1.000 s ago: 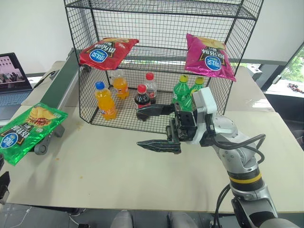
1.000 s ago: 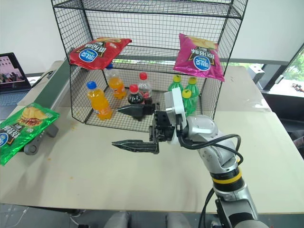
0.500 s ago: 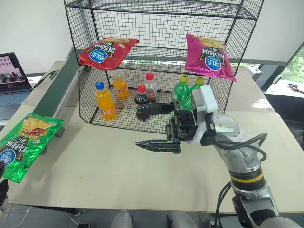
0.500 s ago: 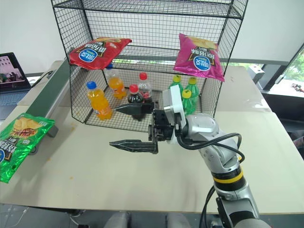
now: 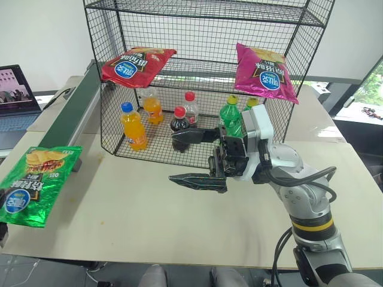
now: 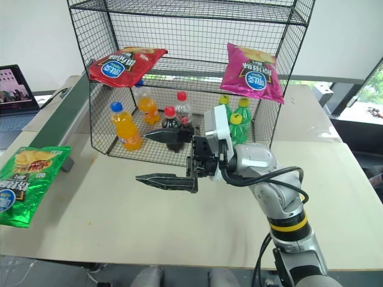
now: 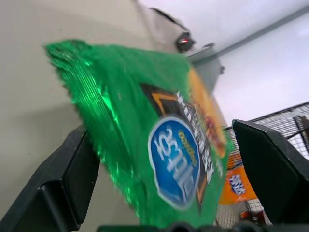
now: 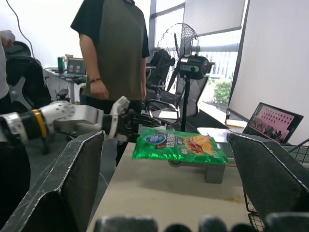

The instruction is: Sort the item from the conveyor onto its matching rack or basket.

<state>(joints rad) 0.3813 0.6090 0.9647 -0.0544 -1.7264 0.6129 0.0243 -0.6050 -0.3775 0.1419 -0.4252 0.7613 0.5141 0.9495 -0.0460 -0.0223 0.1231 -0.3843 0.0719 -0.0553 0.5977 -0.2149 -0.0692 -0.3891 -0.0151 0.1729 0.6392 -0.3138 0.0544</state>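
The green crisp bag (image 5: pixel 36 184) overhangs the near end of the dark green conveyor (image 5: pixel 75 113), at the table's left corner. In the left wrist view the bag (image 7: pixel 159 130) lies between the fingers of my left gripper (image 7: pixel 159 126). They stand wide apart on either side of its near end, open. The right wrist view has the left gripper (image 8: pixel 129 123) at the bag's edge. My right gripper (image 5: pixel 173 159) hovers open and empty over the table's middle. It is in front of the black wire rack (image 5: pixel 206 12).
On the rack's middle tier lie a red bag (image 5: pixel 136 63) and a magenta bag (image 5: pixel 265 72). Orange (image 5: pixel 133 125), cola (image 5: pixel 178 122) and green bottles (image 5: pixel 229 116) stand below. A laptop (image 5: pixel 18 95) sits far left. A person (image 8: pixel 113 48) stands beyond the table's left end.
The green bag has slid further off the conveyor's end, toward me and to the left, and hides the end roller. The right gripper has kept still.
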